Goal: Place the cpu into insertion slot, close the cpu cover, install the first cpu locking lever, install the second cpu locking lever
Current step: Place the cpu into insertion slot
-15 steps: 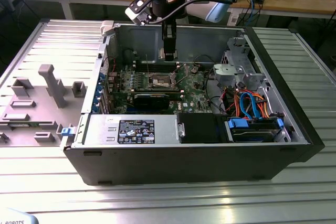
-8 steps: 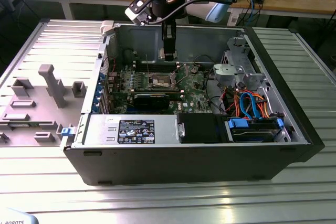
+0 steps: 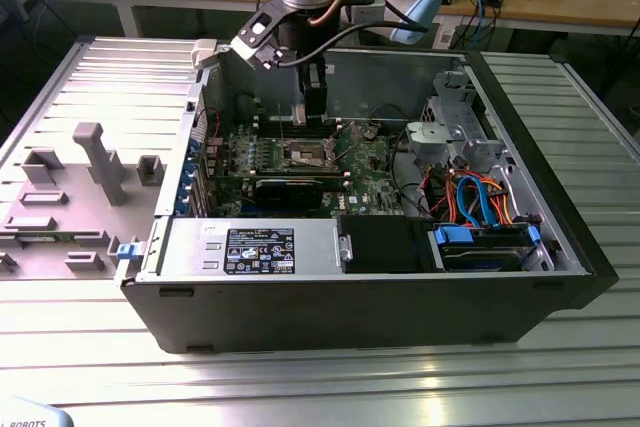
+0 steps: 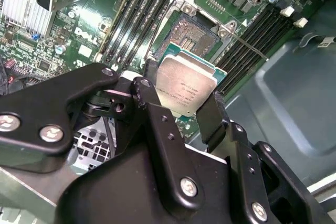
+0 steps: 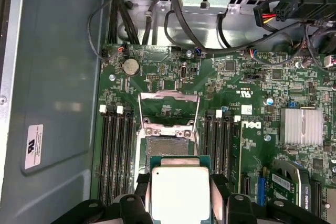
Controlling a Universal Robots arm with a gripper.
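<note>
Pincer (image 4: pixel 184 97) clamped on the cpu (image 4: pixel 187 88) by two opposite edges, with the metal top facing both wrist views. The chip hangs above the insertion slot (image 5: pixel 168 148), not seated. Slot sits mid-motherboard (image 5: pixel 231 77), between the memory slot banks (image 5: pixel 116 150). cpu cover (image 5: pixel 169 96) is swung open on the coin cell (image 5: pixel 130 66) side of the slot.
</note>
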